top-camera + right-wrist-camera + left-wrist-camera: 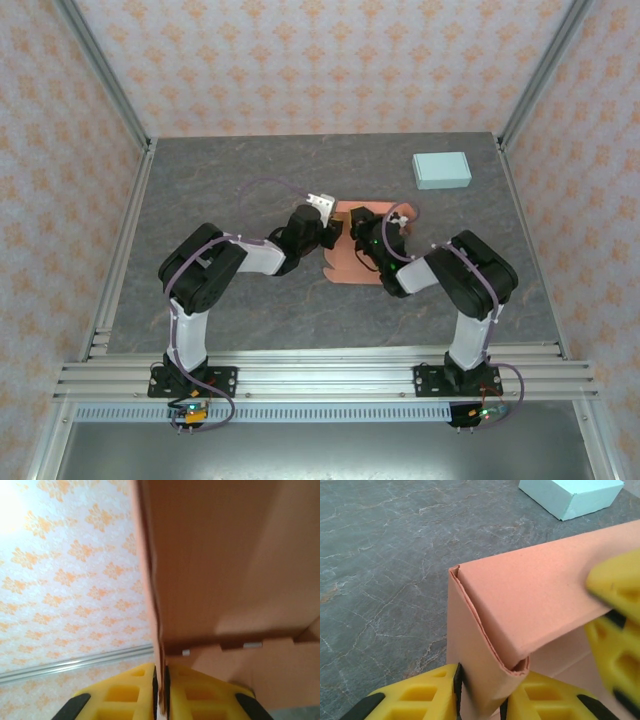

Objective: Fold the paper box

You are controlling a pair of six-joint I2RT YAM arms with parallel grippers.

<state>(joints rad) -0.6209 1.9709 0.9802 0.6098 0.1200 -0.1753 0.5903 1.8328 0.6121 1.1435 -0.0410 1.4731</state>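
Box [343,262] being gripped from both sides, at the middle of the counter [250,180].
Your left tool [481,692] is closing on the doubled wall at its corner, and the right tool [160,682] pinches a thin upright wall. The box lies between them, and the folded wall runs away from the left tool. I judge that the left arm is better placed to press this fold.
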